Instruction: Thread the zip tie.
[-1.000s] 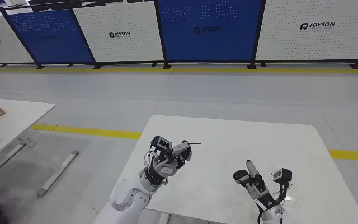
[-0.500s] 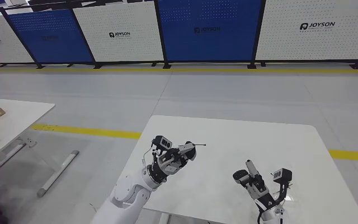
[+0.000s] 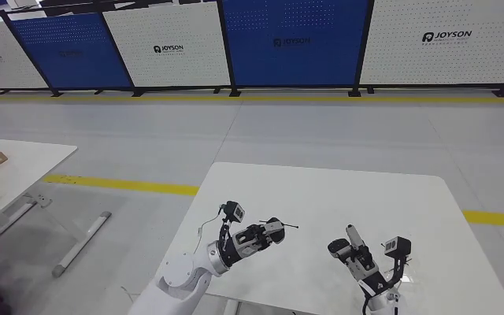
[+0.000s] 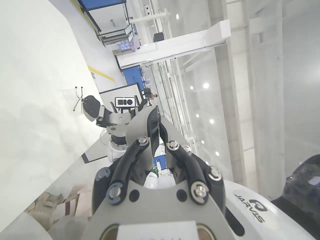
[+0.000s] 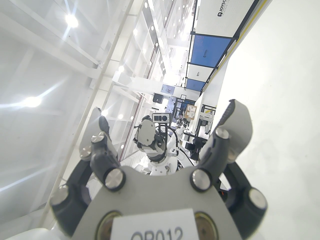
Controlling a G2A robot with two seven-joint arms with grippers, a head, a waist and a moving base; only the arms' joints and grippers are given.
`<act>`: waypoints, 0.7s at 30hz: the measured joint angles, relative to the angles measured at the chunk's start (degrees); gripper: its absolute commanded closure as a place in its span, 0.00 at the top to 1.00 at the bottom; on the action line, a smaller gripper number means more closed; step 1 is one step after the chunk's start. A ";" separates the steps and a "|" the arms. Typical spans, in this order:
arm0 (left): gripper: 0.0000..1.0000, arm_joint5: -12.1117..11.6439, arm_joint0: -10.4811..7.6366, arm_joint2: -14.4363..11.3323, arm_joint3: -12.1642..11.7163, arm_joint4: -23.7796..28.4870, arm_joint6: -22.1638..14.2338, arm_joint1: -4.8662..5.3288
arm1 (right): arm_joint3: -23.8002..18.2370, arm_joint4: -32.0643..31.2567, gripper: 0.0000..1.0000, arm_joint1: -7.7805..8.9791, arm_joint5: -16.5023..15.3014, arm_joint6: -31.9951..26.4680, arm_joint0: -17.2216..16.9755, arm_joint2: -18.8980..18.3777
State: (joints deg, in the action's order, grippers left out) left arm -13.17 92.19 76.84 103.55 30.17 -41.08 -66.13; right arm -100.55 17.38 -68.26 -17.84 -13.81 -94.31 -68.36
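A thin black zip tie sticks out sideways from my left gripper, which is shut on it above the white table near the front left. In the left wrist view the two fingers of that gripper are pressed together, and the tie itself is hidden between them. My right gripper stands open at the front right with nothing in it, and its fingers are wide apart in the right wrist view. The tie's tip points toward it across a gap.
The tabletop around both arms is mostly bare white, with its front edge close below them. A second white table stands far left across the floor. Blue and white pegboard panels line the back behind a yellow floor line.
My left arm has carried the zip tie to the right and slightly lower, closer to the right gripper. The right arm has stayed in place.
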 measured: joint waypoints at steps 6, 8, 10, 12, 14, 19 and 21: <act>0.00 -0.01 0.00 0.01 0.00 0.01 0.02 0.00 | 0.00 0.00 1.00 0.00 0.00 0.00 0.00 0.00; 0.00 0.07 -0.02 -0.04 -0.05 -0.10 0.15 0.00 | 0.00 0.00 1.00 0.00 0.00 0.00 0.00 0.00; 0.00 0.56 -0.24 -0.31 -0.57 -1.15 1.00 0.02 | 0.00 0.00 1.00 0.00 0.00 0.00 0.00 0.00; 0.00 0.81 -0.48 -0.50 -1.33 -2.04 1.63 0.06 | 0.00 0.00 1.00 0.00 0.00 0.00 0.00 0.00; 0.00 1.09 -0.73 -0.76 -2.46 -3.41 2.06 0.14 | 0.00 0.00 1.00 0.00 0.00 0.00 0.00 0.00; 0.00 2.15 -1.29 -2.69 -5.77 -6.05 2.20 0.18 | 0.00 0.00 1.00 0.00 0.00 0.00 0.00 0.00; 0.00 2.18 -1.55 -3.49 -7.02 -6.85 2.76 0.13 | 0.00 0.00 1.00 0.00 0.00 0.00 0.00 0.00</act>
State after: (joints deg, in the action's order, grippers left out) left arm -10.99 90.63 73.36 96.53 23.32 -38.33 -66.00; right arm -100.55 17.38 -68.26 -17.84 -13.81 -94.31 -68.36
